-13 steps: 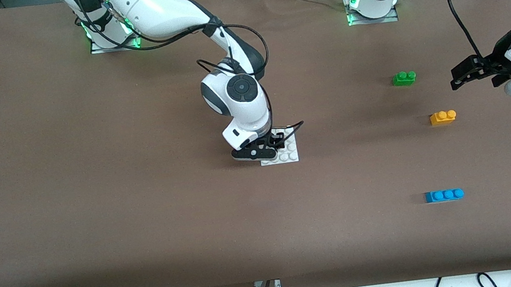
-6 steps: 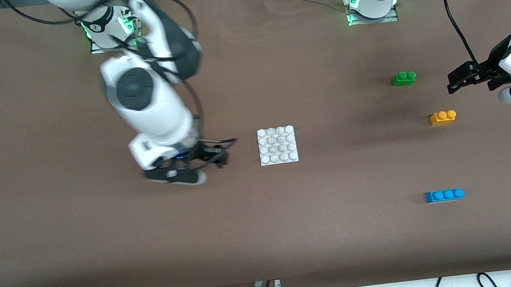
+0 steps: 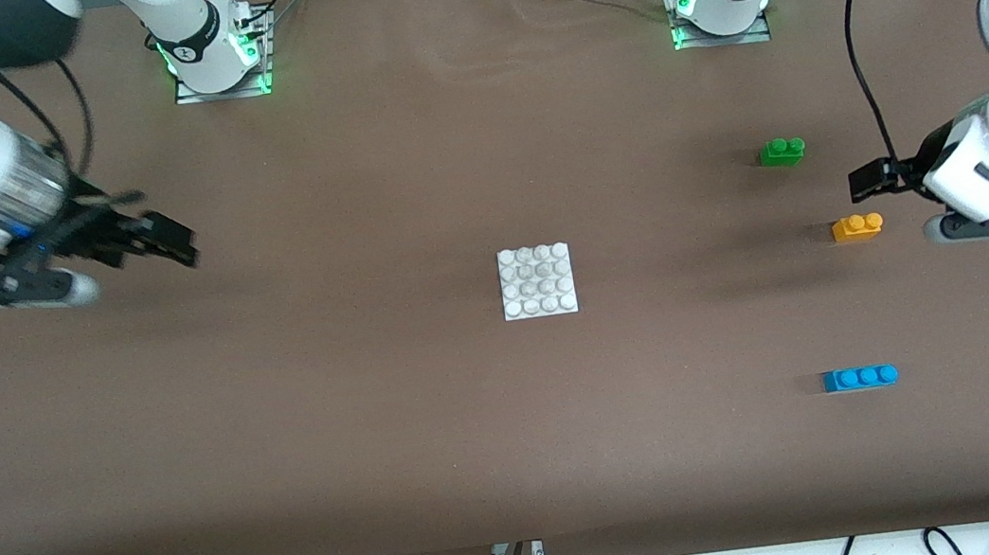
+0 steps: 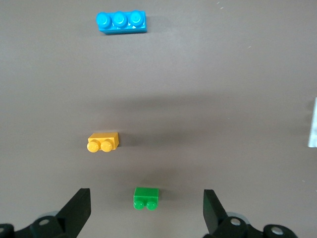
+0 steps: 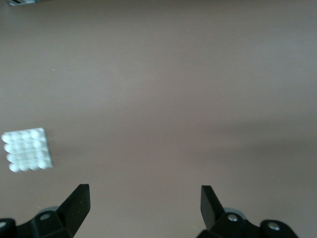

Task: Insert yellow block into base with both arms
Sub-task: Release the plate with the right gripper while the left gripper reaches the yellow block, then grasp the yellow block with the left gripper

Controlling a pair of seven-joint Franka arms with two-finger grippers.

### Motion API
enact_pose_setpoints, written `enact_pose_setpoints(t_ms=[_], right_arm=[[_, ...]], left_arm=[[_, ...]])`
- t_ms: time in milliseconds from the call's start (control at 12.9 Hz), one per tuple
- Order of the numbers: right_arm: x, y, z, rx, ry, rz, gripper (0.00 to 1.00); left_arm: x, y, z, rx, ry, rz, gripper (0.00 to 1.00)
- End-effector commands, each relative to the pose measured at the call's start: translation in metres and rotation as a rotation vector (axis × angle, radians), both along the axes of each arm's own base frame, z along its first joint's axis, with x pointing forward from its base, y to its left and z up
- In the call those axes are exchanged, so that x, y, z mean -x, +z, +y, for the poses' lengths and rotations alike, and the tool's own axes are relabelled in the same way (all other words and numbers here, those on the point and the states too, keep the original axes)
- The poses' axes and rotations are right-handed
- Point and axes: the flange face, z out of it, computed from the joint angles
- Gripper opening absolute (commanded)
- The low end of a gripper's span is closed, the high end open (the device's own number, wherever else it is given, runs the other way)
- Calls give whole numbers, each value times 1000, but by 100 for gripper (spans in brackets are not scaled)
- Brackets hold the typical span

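Observation:
The yellow block [image 3: 857,227] lies on the table toward the left arm's end; it also shows in the left wrist view [image 4: 103,143]. The white base [image 3: 537,281] lies flat mid-table with nothing on it, and shows in the right wrist view [image 5: 26,149]. My left gripper [image 3: 869,179] is open and empty in the air, over the table between the yellow block and the green brick; its own view [image 4: 146,206] shows the jaws wide apart. My right gripper [image 3: 165,241] is open and empty, over bare table at the right arm's end, well away from the base; its own view [image 5: 144,196] shows the jaws wide apart.
A green two-stud brick [image 3: 782,151] lies farther from the front camera than the yellow block, and shows in the left wrist view [image 4: 146,198]. A blue three-stud brick [image 3: 860,377] lies nearer the front camera [image 4: 121,22]. Brown cloth covers the table.
My right gripper has left the base and swung away fast to the right arm's end of the table. My left gripper has shifted slightly closer to the yellow block. The bricks and base have not moved.

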Motion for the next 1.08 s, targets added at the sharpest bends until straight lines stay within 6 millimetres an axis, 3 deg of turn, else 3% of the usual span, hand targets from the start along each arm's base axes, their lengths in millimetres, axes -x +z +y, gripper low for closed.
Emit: enact_pose_setpoints(t_ms=[0, 155, 232, 464, 542, 697, 1006], right_arm=[[27, 29, -47, 44, 29, -33, 99], [45, 41, -71, 42, 32, -27, 99], [44, 41, -78, 41, 23, -27, 99], [27, 36, -76, 44, 26, -32, 99], [21, 31, -75, 40, 28, -25, 99], [18, 22, -67, 40, 23, -7, 99], [18, 20, -63, 51, 44, 4, 99]], left_arm=[[-7, -34, 43, -16, 29, 30, 100], [-8, -73, 86, -13, 73, 35, 100], [-9, -89, 96, -4, 41, 30, 100], [-10, -138, 109, -1, 26, 40, 100], [-7, -156, 119, 0, 30, 36, 100], [7, -190, 117, 8, -24, 10, 100], [27, -225, 132, 12, -70, -31, 100]])
